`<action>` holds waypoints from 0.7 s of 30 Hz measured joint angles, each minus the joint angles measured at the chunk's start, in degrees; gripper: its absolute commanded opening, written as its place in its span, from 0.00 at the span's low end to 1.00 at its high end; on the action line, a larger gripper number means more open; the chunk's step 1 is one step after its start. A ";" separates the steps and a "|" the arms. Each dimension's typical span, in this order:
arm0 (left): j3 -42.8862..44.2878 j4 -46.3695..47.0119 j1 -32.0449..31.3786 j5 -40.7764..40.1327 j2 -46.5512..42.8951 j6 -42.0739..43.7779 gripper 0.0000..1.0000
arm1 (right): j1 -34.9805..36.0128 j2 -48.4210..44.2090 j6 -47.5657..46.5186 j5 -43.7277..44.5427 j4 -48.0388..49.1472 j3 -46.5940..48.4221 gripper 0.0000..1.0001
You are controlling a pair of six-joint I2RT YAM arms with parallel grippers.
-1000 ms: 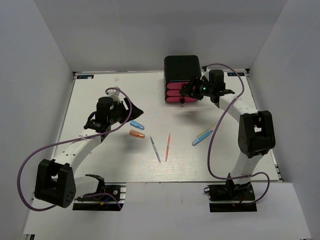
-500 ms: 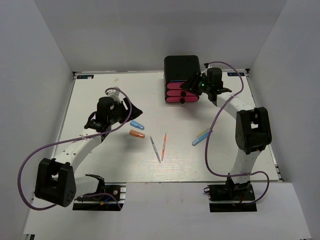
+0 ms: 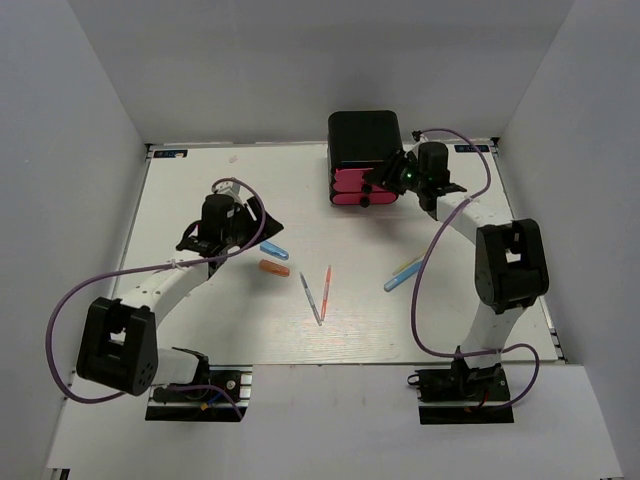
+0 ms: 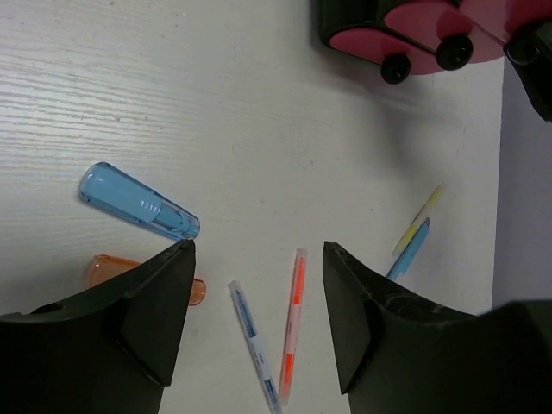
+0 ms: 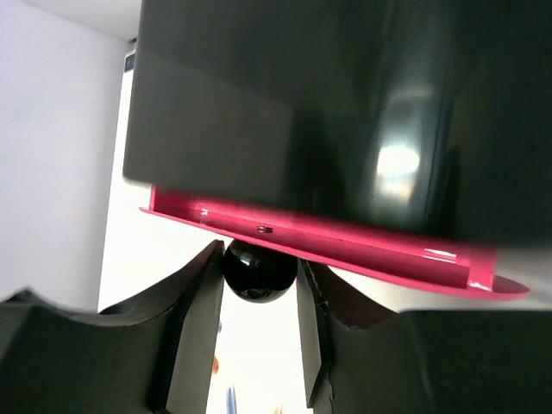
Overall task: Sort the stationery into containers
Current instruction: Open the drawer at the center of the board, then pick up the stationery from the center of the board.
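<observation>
The black box (image 3: 364,135) holds three pink drawers (image 3: 362,186) with black knobs. My right gripper (image 3: 388,180) is at the drawer fronts; in the right wrist view it (image 5: 259,272) is shut on the black knob (image 5: 259,274) of the top pink drawer (image 5: 345,241). My left gripper (image 3: 262,222) is open and empty above the table, and in its wrist view (image 4: 259,259) it hovers over the pens. On the table lie a blue capsule (image 3: 274,250), an orange capsule (image 3: 273,268), a grey pen (image 3: 311,298), a red pen (image 3: 325,291), a yellow pen (image 3: 407,266) and a light-blue marker (image 3: 403,277).
The left wrist view shows the blue capsule (image 4: 138,203), the orange capsule (image 4: 112,267) partly behind a finger, the grey pen (image 4: 254,345), the red pen (image 4: 293,323), the yellow pen (image 4: 420,217), the marker (image 4: 410,250) and two free drawer knobs (image 4: 396,67). White walls enclose the table.
My left arm has shifted a little to the right and farther from me. My right gripper has stayed at the drawer knob with small shifts. The red pen lies slightly further left.
</observation>
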 measured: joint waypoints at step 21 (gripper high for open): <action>7.78 -8.33 0.00 -4.15 11.06 -4.55 0.73 | -0.04 -6.88 -0.39 -2.69 0.35 -10.67 0.79</action>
